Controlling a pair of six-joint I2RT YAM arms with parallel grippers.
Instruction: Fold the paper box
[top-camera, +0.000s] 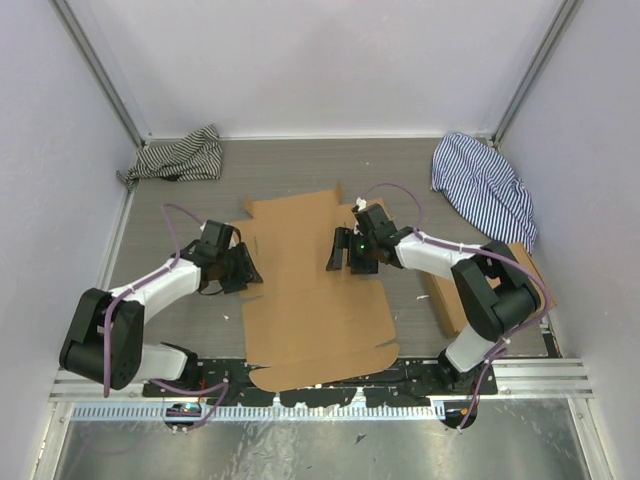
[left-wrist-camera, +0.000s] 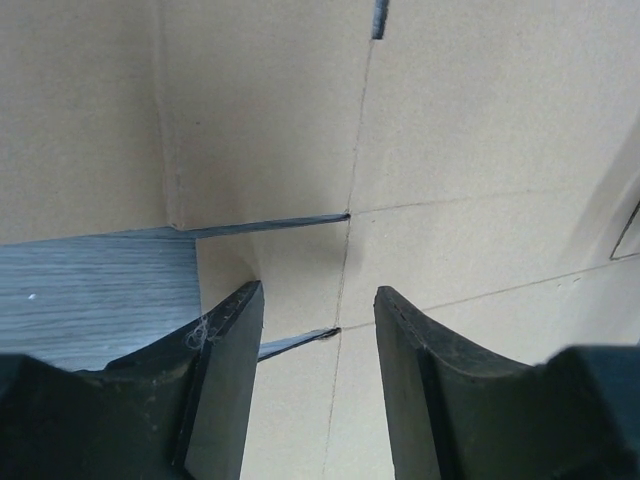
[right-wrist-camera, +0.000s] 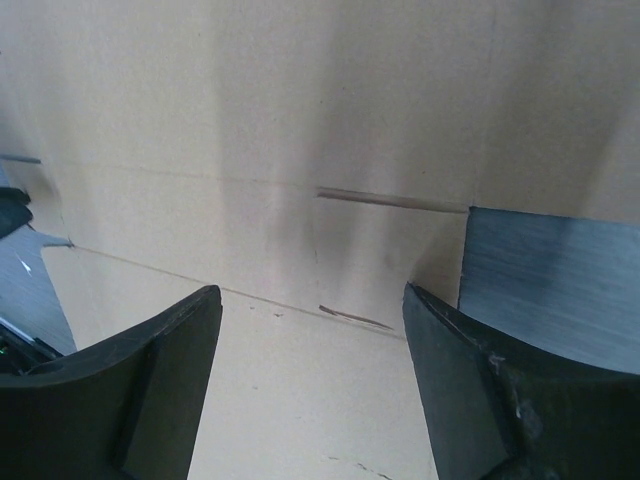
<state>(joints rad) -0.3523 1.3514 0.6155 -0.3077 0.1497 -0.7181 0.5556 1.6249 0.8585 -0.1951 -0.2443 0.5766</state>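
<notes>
Grey wood-grain boards make up the surface (top-camera: 300, 165), closed in by pale walls on three sides. The paper box (top-camera: 310, 300) lies unfolded and flat in the middle of it, between the two arms. It is one large brown cardboard sheet with flaps and cut slits, and its near edge reaches the rail where the arms are bolted.

The left fingers (top-camera: 243, 268) sit low at the sheet's left edge. From the left wrist, the left fingers (left-wrist-camera: 225, 380) are spread, with a small tab of the paper box (left-wrist-camera: 450, 150) showing in the gap between them. Bare surface (left-wrist-camera: 90, 290) lies just to the left.

The right fingers (top-camera: 347, 260) hang over the sheet near its right side. From the right wrist, the right fingers (right-wrist-camera: 160, 380) stand wide apart above the paper box (right-wrist-camera: 300, 100), pinching nothing. A patch of surface (right-wrist-camera: 550, 270) shows at a notch on the right.

A dark striped cloth (top-camera: 180, 155) is bunched in the far left corner and a blue striped cloth (top-camera: 485, 190) in the far right. A second cardboard box (top-camera: 445, 300) lies partly under the right arm, apart from the sheet.
</notes>
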